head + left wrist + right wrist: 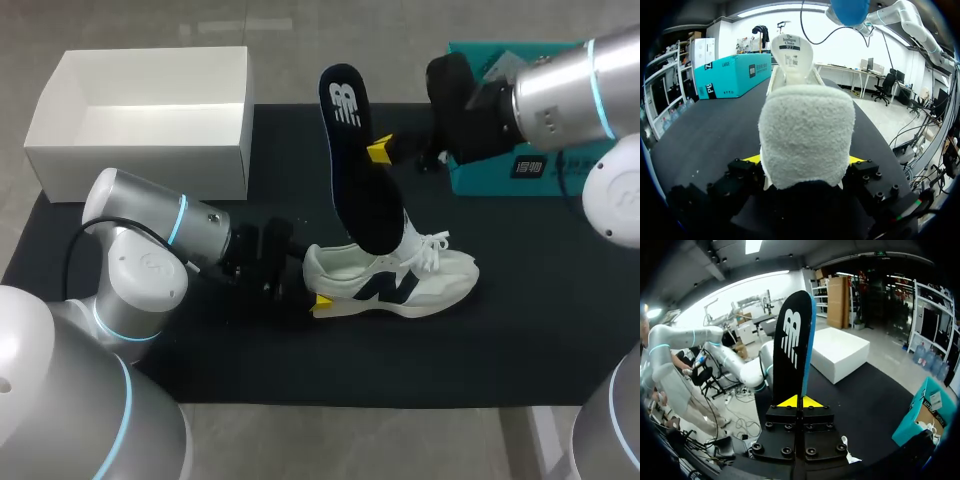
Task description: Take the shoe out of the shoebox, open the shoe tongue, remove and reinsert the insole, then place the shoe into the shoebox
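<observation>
Insole held over shoe, both grippers clamped.
Head view: white shoe (400,282) stands on dark mat (520,335), heel gripped by L gripper (320,302). Insole (356,160) is pinched by R gripper (380,150), tilted, lower end at shoe's opening. Open white shoebox (150,150) sits well apart, far left. L wrist view only: heel seen squeezed from both sides, tongue (790,50) upright behind it. R wrist view: insole rises from btw. the closed fingers.
</observation>
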{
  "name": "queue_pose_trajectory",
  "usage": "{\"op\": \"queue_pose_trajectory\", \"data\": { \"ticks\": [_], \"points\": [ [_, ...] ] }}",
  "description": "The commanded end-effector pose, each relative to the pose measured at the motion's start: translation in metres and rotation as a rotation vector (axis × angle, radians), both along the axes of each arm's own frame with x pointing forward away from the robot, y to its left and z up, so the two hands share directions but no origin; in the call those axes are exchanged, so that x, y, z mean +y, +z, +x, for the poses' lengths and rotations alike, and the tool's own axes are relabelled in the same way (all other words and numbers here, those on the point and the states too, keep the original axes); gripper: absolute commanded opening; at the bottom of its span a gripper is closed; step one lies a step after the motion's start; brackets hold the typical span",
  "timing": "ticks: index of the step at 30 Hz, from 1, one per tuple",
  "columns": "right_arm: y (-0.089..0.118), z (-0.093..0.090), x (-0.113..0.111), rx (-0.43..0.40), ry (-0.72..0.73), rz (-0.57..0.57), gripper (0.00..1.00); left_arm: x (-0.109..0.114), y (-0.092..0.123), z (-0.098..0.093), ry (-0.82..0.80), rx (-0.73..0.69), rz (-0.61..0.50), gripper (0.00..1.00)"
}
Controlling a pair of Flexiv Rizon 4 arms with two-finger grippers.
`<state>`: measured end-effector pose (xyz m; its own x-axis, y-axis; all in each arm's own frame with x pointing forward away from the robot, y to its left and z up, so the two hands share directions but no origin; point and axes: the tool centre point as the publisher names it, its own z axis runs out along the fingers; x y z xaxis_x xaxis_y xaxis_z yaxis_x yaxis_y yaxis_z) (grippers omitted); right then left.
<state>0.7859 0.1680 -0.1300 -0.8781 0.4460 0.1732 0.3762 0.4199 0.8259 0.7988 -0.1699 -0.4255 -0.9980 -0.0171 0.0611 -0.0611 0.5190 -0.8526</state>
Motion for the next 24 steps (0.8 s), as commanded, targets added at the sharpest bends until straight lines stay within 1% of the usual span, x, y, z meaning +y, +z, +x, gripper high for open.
{"op": "queue_pose_trajectory", "data": {
  "ticks": [1, 5, 8, 12, 14, 16, 17, 19, 20, 24],
  "points": [
    [-0.002, -0.025, -0.005, -0.007, -0.046, 0.016, 0.00, -0.001, -0.001, 0.000, 0.001, 0.001, 0.005, 0.00],
    [-0.002, -0.044, -0.006, 0.016, -0.058, 0.013, 0.00, -0.001, -0.001, 0.000, 0.001, 0.001, 0.005, 0.00],
    [-0.004, -0.059, -0.010, 0.049, -0.087, 0.037, 0.00, -0.001, -0.001, 0.000, 0.001, 0.001, 0.005, 0.00],
    [-0.001, -0.078, -0.012, 0.058, -0.119, 0.069, 0.00, -0.001, -0.001, 0.000, 0.001, 0.001, 0.005, 0.00],
    [0.001, -0.084, -0.012, 0.070, -0.130, 0.071, 0.00, -0.001, -0.001, 0.000, 0.001, 0.001, 0.005, 0.00],
    [0.003, -0.089, -0.013, 0.065, -0.131, 0.076, 0.00, -0.001, -0.001, 0.000, 0.001, 0.001, 0.005, 0.00],
    [0.003, -0.093, -0.014, 0.070, -0.136, 0.107, 0.00, -0.001, -0.001, 0.000, 0.001, 0.001, 0.005, 0.00],
    [0.003, -0.099, -0.016, 0.087, -0.135, 0.126, 0.00, -0.001, -0.001, 0.000, 0.001, 0.001, 0.005, 0.00],
    [0.003, -0.102, -0.018, 0.076, -0.133, 0.160, 0.00, -0.001, -0.001, 0.000, 0.001, 0.001, 0.005, 0.00],
    [0.001, -0.114, -0.023, 0.099, -0.154, 0.172, 0.00, -0.001, -0.001, 0.000, 0.001, 0.001, 0.005, 0.00]
  ]
}}
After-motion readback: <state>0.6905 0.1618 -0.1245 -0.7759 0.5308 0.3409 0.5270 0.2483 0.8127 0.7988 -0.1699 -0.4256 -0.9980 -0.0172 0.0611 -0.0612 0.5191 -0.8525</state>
